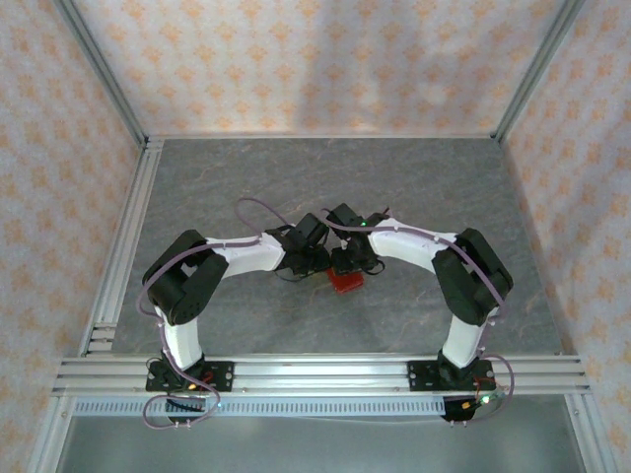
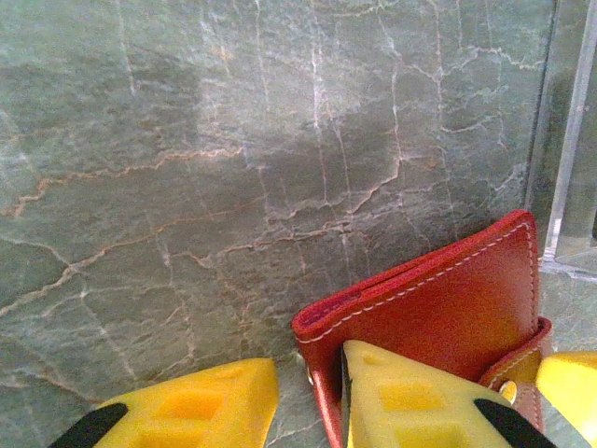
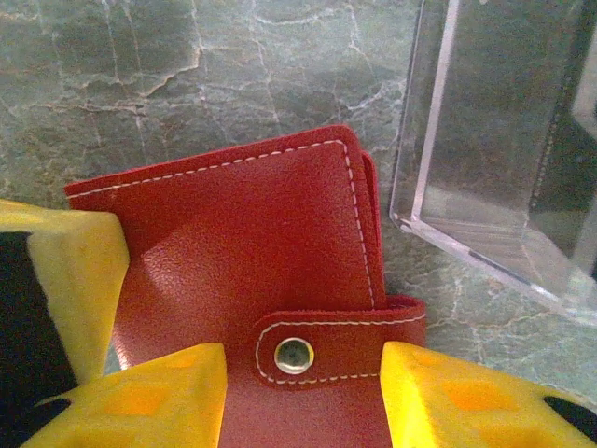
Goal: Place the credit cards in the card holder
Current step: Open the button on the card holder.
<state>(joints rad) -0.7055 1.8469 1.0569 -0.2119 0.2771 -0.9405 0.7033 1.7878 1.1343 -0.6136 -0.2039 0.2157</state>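
Right wrist view: the card holder [image 3: 242, 233] is lying closed beside the clear rack [image 3: 494, 140], and my right gripper [image 3: 303, 401] is standing with its fingers apart astride the fastened snap tab [image 3: 345, 350]. My left gripper [image 2: 311, 401] is sitting narrow over the holder's edge, gripping or not I cannot tell. It should be pinning the cover as I peel the tab.

My left arm [image 1: 246, 254] and right arm [image 1: 404, 241] are white shells jointed with bulky black housings. A thin purple cable [image 1: 258, 204] loops along each one. Each ends in a flat black base plate [image 1: 187, 374]. A green light [image 1: 481, 399] dots the right base. My left fingers [image 2: 196, 406] and right fingers [image 3: 466, 392] are bright yellow blocks with square recesses moulded in, turning black toward the root.
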